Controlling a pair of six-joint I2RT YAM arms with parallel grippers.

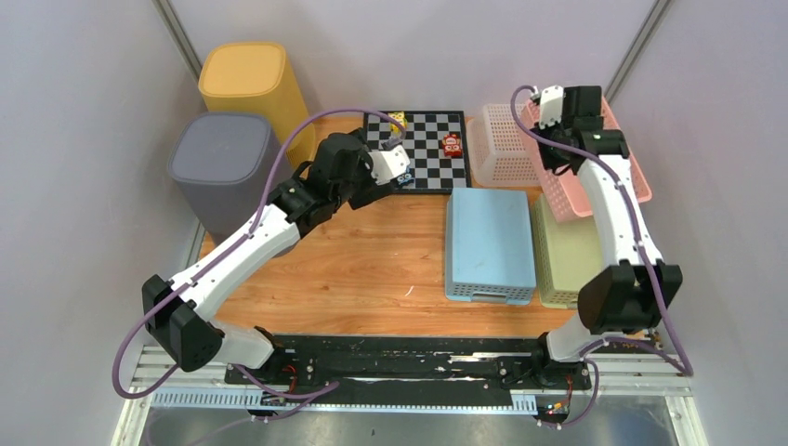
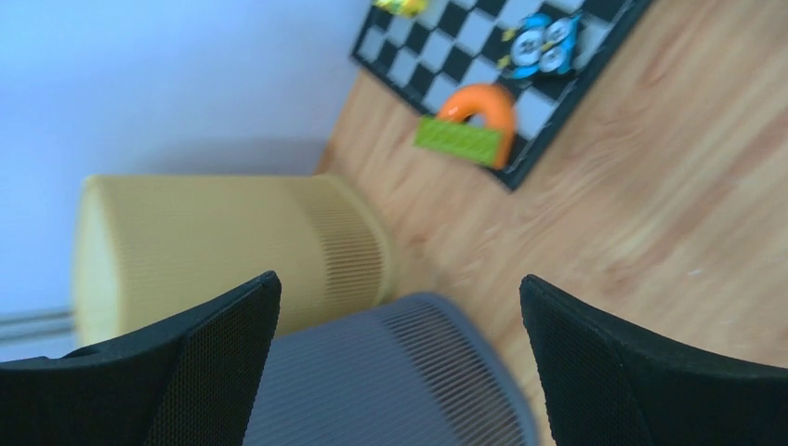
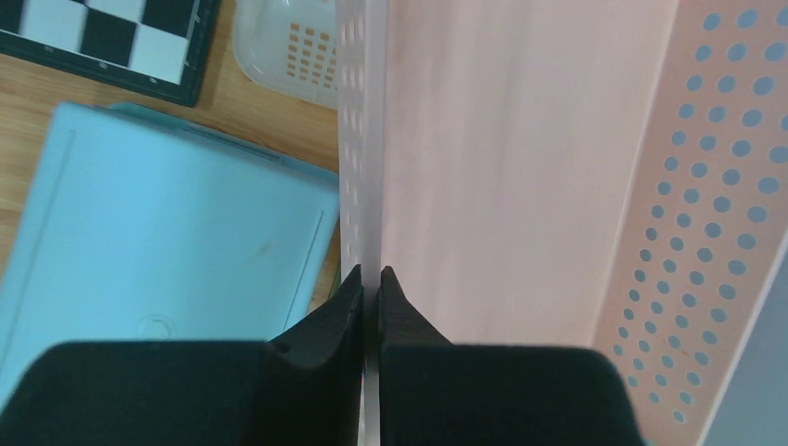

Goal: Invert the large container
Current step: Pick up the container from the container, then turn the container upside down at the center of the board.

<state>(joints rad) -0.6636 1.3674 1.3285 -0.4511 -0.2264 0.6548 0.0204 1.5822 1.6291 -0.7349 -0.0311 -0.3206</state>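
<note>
- Currently the grasp step: the right end effector (image 3: 371, 277) is pinched shut on the thin side wall of the large pink perforated plastic basket (image 1: 609, 177).
- The basket sits open side up at the far right of the wooden counter (image 1: 372, 269), overlapping a pale green container (image 1: 565, 253).
- The left end effector (image 2: 395, 297) hangs wide open and empty to the right of a grey ribbed bin (image 2: 409, 372).
- Next move, as judged: lift and roll the wrist to tip the basket over. The thin-wall grip may slip.

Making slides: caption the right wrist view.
Right pincer shut on the pink basket wall, blue container beside it.
</note>
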